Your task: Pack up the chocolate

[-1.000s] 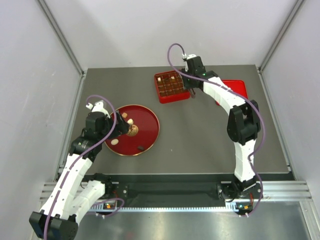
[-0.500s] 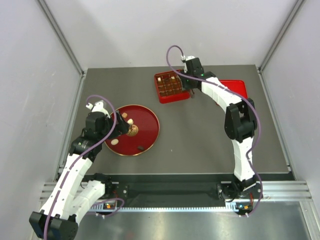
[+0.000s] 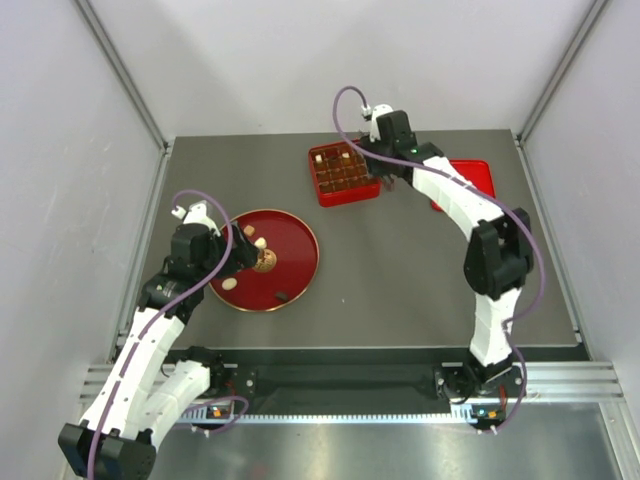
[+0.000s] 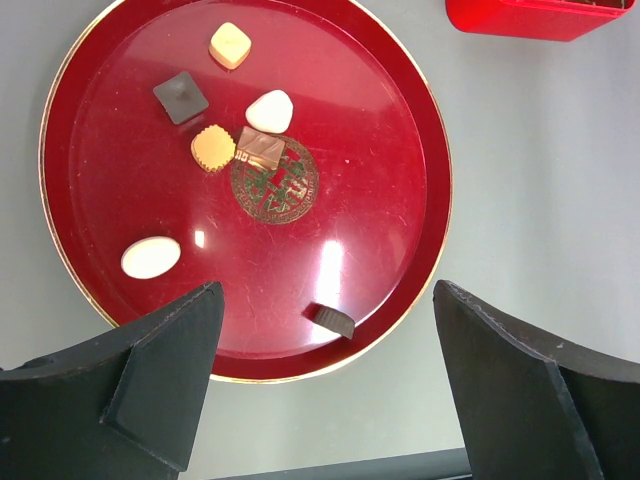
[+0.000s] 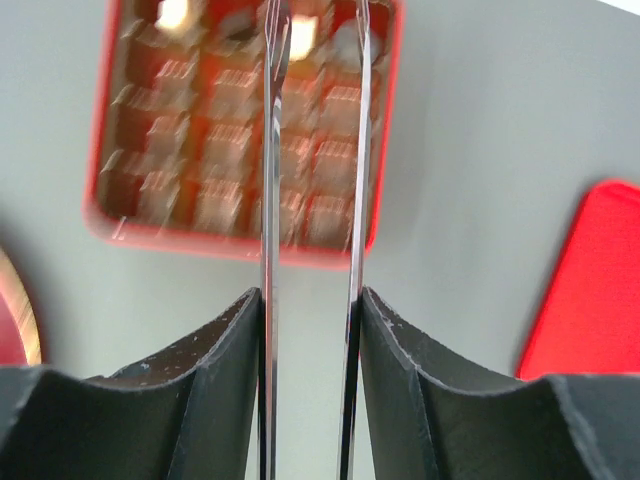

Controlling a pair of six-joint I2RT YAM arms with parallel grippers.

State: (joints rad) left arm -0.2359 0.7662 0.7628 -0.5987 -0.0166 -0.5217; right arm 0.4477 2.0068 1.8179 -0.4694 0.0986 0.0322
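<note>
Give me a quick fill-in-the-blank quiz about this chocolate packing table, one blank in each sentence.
1. The loose chocolates lie on a round plate coloured ___.
2. The left gripper hangs above that plate with jaws ___.
3. Of the two arms, only the ___ one reaches the compartment box.
Missing words: red, open, right.

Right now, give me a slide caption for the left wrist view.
Open left gripper hovers above a red plate of loose chocolates.
</note>
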